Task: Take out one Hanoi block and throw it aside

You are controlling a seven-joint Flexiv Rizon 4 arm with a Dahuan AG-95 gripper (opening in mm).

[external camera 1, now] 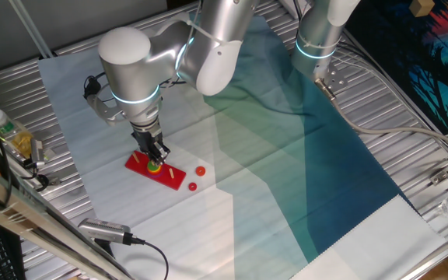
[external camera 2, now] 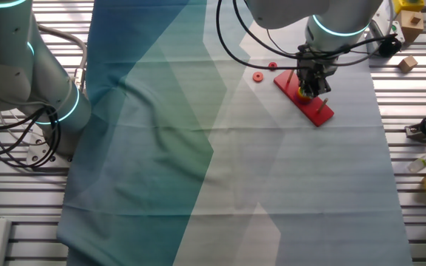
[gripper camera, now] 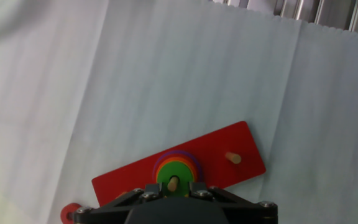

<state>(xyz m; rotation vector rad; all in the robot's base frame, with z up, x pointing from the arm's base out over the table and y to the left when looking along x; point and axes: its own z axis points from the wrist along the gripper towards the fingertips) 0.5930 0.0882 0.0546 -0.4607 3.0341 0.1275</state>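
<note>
The Hanoi block, a tiny green disc (gripper camera: 165,173), sits on top of a stack of coloured rings on a wooden peg of the red base (gripper camera: 213,148). My gripper (gripper camera: 173,191) is right over it, with one finger against each side of the disc. The peg's tip shows through the disc's hole. In one fixed view the gripper (external camera 1: 154,159) stands on the stack in the middle of the base (external camera 1: 171,176). The other fixed view shows the same gripper (external camera 2: 307,89) and base (external camera 2: 319,111). Two small red discs (external camera 1: 200,170) (external camera 1: 192,186) lie on the cloth beside the base.
An empty peg (gripper camera: 232,157) stands at each end of the base. A second arm (external camera 1: 323,31) stands at the back. A bottle (external camera 1: 2,128) lies at the left table edge. Wooden blocks (external camera 2: 409,63) and tools lie off the cloth. A camera and cable (external camera 1: 107,231) sit at the front.
</note>
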